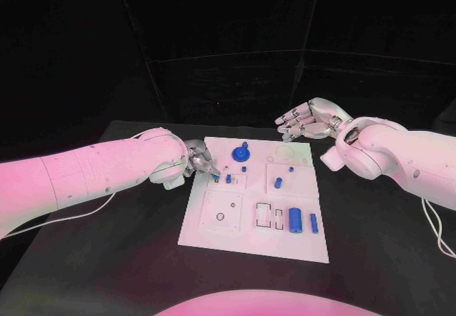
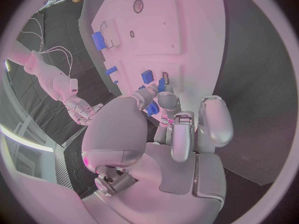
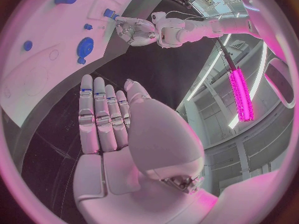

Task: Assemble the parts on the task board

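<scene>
The white task board [image 1: 221, 232] lies in the middle of the table. On it are a round blue gear [image 1: 241, 153], a blue cylinder [image 1: 296, 220], a slim blue bar [image 1: 313, 222] and small blue pegs [image 1: 279, 183]. My left hand [image 1: 201, 161] is at the board's left edge, and its thumb and a finger pinch a small blue peg [image 2: 152, 109] just above the board [image 2: 156, 15]. My right hand [image 1: 306, 118] hovers past the board's far right corner with its fingers stretched out and nothing in it. The right wrist view shows those fingers [image 3: 102, 117], the gear [image 3: 85, 47] and the left hand [image 3: 134, 32].
Black table [image 1: 114, 263] surrounds the board, with bare room in front and on both sides. A white cable [image 1: 57, 220] trails from the left arm across the table's left part. Rectangular slots [image 1: 266, 216] and round holes [image 1: 221, 216] mark the board's near half.
</scene>
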Motion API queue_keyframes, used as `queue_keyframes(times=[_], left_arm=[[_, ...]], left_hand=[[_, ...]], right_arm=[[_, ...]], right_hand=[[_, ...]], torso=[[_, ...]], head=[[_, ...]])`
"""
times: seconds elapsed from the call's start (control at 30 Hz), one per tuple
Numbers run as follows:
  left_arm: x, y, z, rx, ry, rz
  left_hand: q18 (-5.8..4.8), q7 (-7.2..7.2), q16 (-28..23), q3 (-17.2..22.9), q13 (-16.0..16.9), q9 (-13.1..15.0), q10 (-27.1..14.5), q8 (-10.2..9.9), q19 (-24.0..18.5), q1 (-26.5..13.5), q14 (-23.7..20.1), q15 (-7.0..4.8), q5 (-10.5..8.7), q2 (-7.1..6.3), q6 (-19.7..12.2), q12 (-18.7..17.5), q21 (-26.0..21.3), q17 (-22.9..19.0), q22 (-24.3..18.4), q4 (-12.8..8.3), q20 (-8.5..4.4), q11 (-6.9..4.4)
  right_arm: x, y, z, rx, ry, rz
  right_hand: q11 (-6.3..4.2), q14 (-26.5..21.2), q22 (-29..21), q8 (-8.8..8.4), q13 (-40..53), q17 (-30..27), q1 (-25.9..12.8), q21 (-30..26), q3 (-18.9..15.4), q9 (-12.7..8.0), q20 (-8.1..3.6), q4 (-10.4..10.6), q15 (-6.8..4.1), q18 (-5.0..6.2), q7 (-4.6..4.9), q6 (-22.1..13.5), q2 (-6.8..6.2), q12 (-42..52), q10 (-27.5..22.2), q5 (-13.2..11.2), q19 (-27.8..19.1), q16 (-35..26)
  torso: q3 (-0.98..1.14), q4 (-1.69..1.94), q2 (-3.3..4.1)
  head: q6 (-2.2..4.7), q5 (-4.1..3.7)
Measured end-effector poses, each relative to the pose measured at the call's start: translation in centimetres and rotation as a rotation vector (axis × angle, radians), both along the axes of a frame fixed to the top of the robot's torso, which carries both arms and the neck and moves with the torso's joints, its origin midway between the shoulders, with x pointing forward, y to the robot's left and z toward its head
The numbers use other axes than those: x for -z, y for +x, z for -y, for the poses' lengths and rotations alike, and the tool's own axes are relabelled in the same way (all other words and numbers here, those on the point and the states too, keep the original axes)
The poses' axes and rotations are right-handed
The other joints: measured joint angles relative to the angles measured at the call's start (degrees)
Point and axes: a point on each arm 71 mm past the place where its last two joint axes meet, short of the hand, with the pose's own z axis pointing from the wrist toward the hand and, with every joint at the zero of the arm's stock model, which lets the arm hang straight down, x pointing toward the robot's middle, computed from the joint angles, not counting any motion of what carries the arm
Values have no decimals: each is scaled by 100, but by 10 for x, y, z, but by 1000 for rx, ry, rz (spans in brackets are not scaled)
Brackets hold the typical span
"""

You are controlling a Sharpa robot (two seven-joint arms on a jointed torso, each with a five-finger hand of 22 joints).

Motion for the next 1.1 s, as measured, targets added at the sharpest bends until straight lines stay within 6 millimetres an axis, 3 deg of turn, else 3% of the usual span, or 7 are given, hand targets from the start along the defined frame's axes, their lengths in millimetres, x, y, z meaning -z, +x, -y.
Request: queue_keyframes(times=[1.1], left_arm=[[3, -1, 5, 33, 57, 2]], left_hand=[[0, -22, 0, 165, 47, 2, -3, 66, 18, -106, 0, 1, -17, -62, -19, 40, 0, 0, 5, -101, -18, 5]], right_arm=[[1, 1, 1, 6, -3, -3]], right_hand=[[21, -62, -5, -8, 0, -130, -65, -85, 250, 0, 42, 40, 19, 0, 0, 0, -131, -46, 21, 0, -42, 0]], torso=[[9, -1, 2]], head=[[-58, 26]])
